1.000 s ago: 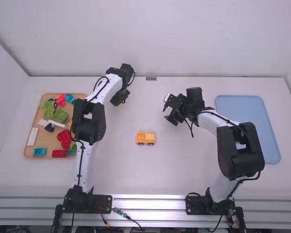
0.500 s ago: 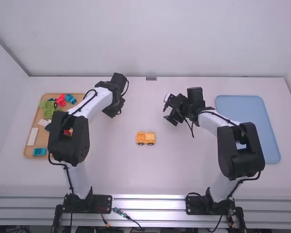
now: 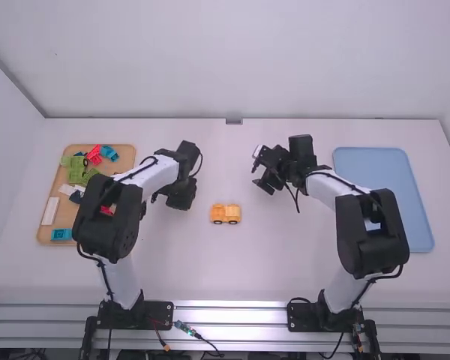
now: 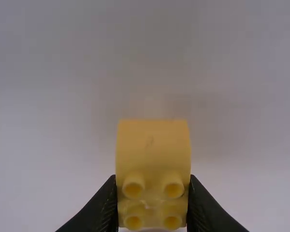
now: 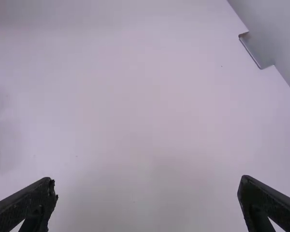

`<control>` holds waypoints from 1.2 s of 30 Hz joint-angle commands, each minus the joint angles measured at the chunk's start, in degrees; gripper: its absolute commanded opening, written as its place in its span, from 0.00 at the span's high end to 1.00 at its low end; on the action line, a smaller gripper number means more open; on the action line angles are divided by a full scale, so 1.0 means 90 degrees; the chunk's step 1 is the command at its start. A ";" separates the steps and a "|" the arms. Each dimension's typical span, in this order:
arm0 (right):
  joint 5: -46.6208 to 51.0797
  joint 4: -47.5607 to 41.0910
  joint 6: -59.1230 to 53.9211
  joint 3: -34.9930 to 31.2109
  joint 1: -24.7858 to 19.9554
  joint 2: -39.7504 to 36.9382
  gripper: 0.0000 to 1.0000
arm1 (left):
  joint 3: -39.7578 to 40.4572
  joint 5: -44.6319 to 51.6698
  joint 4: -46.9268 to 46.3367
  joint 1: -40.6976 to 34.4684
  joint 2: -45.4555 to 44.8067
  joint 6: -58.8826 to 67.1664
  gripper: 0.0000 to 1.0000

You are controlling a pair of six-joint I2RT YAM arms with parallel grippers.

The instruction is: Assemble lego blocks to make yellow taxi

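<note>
The yellow block [image 4: 153,157] should be light, hard and maybe slippery, so flat sides suit best. My left gripper [image 4: 152,186] pinches it above the worktop [image 3: 232,270], near the yellow car [image 3: 226,214]. My right gripper [image 5: 148,181] has 2 fingers wide apart, holding nothing.

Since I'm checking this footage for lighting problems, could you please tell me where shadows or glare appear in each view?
High view: bright glare along the metal rail near the bottom edge; left wrist view: a soft shadow on the table beyond the held yellow block; right wrist view: faint shading between the fingers.
</note>
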 commanded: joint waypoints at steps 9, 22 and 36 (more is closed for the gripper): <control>-0.0243 -0.0005 0.0019 -0.0034 0.0007 -0.0222 0.01 | -0.0063 0.0236 -0.0022 -0.0049 -0.0024 -0.0673 0.98; -0.0243 -0.0027 0.0019 -0.0034 0.0007 -0.0222 0.01 | -0.0384 0.0588 0.0202 -0.0228 -0.0024 -0.0624 0.92; -0.0243 -0.0051 0.0041 -0.0034 0.0005 -0.0222 0.01 | -0.0384 0.0826 0.0342 -0.0194 -0.0024 -0.0182 0.76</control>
